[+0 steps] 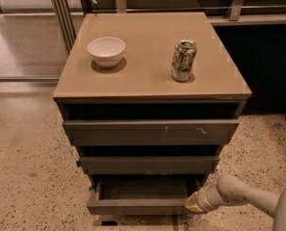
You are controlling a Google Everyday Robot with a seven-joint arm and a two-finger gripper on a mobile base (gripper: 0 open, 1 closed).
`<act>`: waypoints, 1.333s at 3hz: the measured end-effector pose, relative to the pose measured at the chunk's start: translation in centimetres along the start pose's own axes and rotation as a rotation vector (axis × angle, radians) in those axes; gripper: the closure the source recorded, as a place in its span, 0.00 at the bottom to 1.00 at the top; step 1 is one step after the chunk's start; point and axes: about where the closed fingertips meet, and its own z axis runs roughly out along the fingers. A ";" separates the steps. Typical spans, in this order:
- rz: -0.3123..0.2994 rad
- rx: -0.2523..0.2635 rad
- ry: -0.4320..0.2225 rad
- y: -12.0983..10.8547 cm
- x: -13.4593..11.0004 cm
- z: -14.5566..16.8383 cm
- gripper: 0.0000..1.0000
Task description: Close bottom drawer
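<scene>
Camera view, looking down on a small cabinet (pixel 72 129) with three drawers.

Up on the tan worktop (pixel 147 78): a white bowl (pixel 106 51) at the left and a green and white can (pixel 184 60) at the right. Well apart from each other, and both set back from the edges.

Just under the worktop edge, the top drawer (pixel 149 131). Widest of the three, out a little, with white scratch marks on its front. Below that, the middle drawer (pixel 149 165), not as wide and also out a little.

Lowest of all, the bottom drawer (pixel 137 206). Narrowest, and pulled out the most, with its dark shallow tray open to see. Flat plain front, close to the lower edge of the picture.

Lots of open speckled floor (pixel 27 167) to the left of the cabinet, and a thin strip in front. More floor to the right, with a dark panel (pixel 267 66) behind it.

At the lower right, a pale arm (pixel 248 198) reaching in from the right edge, low over the floor. At its end, the tool (pixel 191 204), yellowish, right at the right front corner of the bottom drawer. Touching the drawer front or just beside it, hard to say which. Cannot tell if the tool is apart or together.
</scene>
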 end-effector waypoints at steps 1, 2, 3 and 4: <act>0.002 -0.019 0.010 1.0 1.2 1.3 1.00; 0.004 -0.036 0.014 2.2 2.2 2.5 1.00; -0.009 -0.042 0.004 2.9 3.2 3.8 1.00; -0.088 -0.015 -0.045 3.0 3.7 5.2 1.00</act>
